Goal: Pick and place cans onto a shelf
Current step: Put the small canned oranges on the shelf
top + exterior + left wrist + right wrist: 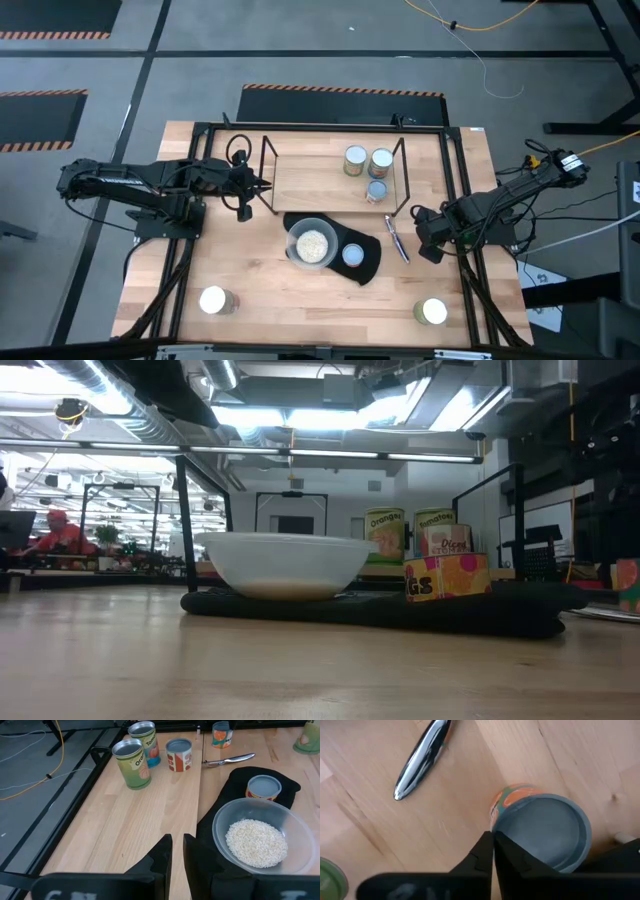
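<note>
Hovering just off the shelf's (335, 170) end, the left gripper (177, 851) has its fingers nearly pinched together, holding nothing. Ahead of it three cans (132, 763) sit grouped on the shelf board, and closer in on one side a bowl of rice (257, 841) shares a black mat (370, 262) with a short can (263, 788). The right gripper (492, 851) looks closed too, with a blue-topped can (545, 831) right beside its fingertips and a silver tool (422, 758) further out.

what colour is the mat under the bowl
Black. The mat under the bowl shows best in the high view.
</note>
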Controlling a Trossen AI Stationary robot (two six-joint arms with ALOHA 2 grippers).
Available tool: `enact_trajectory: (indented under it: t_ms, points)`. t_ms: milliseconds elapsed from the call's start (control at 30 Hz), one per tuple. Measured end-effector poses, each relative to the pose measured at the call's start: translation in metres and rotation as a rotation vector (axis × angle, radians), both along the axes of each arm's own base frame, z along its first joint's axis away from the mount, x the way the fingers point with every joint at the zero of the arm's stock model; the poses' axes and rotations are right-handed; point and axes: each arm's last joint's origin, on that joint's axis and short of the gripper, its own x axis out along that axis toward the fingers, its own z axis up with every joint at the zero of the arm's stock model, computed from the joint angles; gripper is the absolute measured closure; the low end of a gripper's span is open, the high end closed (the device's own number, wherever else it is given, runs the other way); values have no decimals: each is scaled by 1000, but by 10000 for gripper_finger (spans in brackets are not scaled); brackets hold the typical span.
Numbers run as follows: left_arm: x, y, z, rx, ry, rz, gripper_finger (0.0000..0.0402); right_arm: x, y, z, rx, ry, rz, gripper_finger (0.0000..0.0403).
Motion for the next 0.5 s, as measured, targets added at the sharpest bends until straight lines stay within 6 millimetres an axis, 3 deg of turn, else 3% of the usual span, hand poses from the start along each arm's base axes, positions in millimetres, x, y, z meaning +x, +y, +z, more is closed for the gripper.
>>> enact_trajectory:
  t_ms: [500]
  points:
    - [0,0,0,0,0,0,361,1,1,2,33,6,6,400]
